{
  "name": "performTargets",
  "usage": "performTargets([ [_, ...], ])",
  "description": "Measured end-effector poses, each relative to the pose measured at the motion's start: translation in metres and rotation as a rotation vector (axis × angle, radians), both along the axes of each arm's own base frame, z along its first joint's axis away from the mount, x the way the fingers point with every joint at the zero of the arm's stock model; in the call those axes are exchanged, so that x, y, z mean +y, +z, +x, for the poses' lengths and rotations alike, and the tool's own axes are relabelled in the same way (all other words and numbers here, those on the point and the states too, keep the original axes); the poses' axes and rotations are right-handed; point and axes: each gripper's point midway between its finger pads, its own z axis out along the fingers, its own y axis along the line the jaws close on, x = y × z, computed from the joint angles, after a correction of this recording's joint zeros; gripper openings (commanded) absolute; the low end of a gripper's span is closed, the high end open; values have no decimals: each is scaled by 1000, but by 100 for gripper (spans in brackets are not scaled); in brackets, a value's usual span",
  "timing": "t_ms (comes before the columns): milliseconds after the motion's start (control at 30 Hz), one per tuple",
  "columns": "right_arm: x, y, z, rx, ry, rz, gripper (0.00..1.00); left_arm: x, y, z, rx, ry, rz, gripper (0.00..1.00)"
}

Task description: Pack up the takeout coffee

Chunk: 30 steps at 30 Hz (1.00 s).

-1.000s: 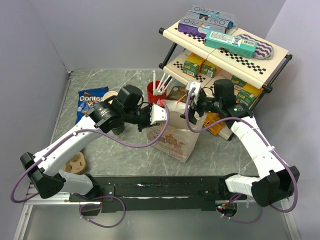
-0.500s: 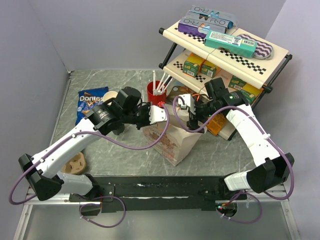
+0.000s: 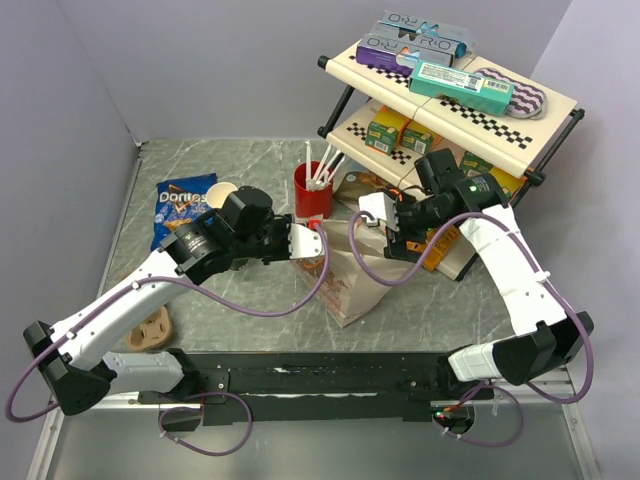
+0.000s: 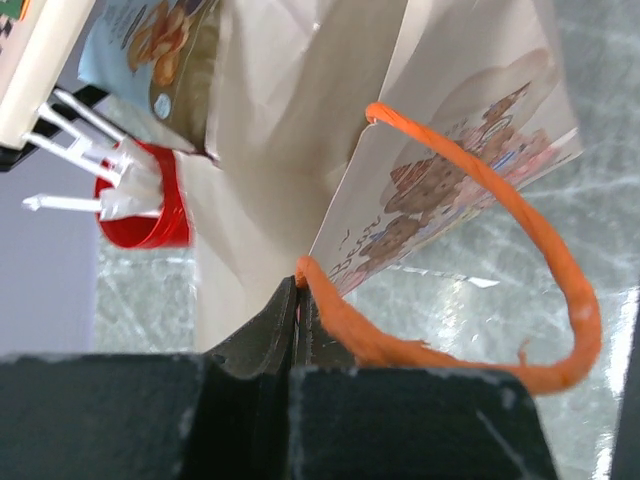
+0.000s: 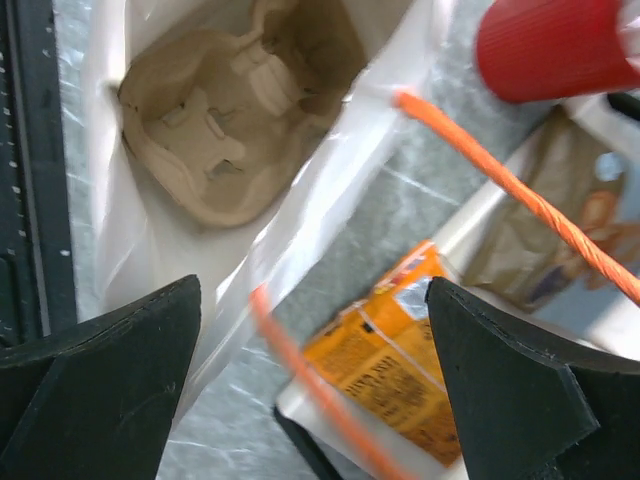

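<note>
The takeout coffee cup (image 3: 222, 192) shows only its cream inside beside the chip bag, partly behind my left arm; its lid is out of view. A white paper bag (image 3: 352, 283) with orange rope handles leans in the middle of the table. My left gripper (image 3: 306, 243) is shut on the bag's rim (image 4: 297, 285) at the root of one orange handle (image 4: 565, 290). My right gripper (image 3: 384, 226) hangs open over the bag's mouth, holding nothing. Between its fingers (image 5: 315, 400) run the bag's edge and the other handle (image 5: 520, 195). A cardboard cup carrier (image 5: 225, 115) lies inside the bag.
A red cup with white straws (image 3: 313, 190) stands just behind the bag. A blue Doritos bag (image 3: 184, 206) lies at the left. A two-tier shelf rack (image 3: 520, 120) with boxes fills the back right, an orange box (image 3: 441, 246) at its foot. A tan round object (image 3: 154, 326) lies near my left arm's base.
My left gripper has pulled the bag's rim toward the near left, and the bag now leans that way. My right gripper has swung toward the near right over the bag's mouth.
</note>
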Motion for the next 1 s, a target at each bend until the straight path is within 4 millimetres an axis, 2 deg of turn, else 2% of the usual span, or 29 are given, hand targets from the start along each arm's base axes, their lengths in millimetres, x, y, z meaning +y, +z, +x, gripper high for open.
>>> performTargets([
  [133, 1, 15, 2, -54, 26, 8, 100, 9, -3, 5, -27, 25, 27, 1],
  [567, 1, 33, -17, -126, 81, 37, 100, 22, -4, 11, -63, 53, 46, 1],
  [667, 2, 23, -25, -111, 103, 24, 100, 22, -4, 11, -65, 44, 45, 1],
  [867, 0, -18, -43, -23, 115, -35, 100, 17, 5, -1, -45, -16, 0, 1],
  [1000, 0, -40, -44, -15, 121, -66, 100, 14, 7, -6, -36, -38, -13, 1],
])
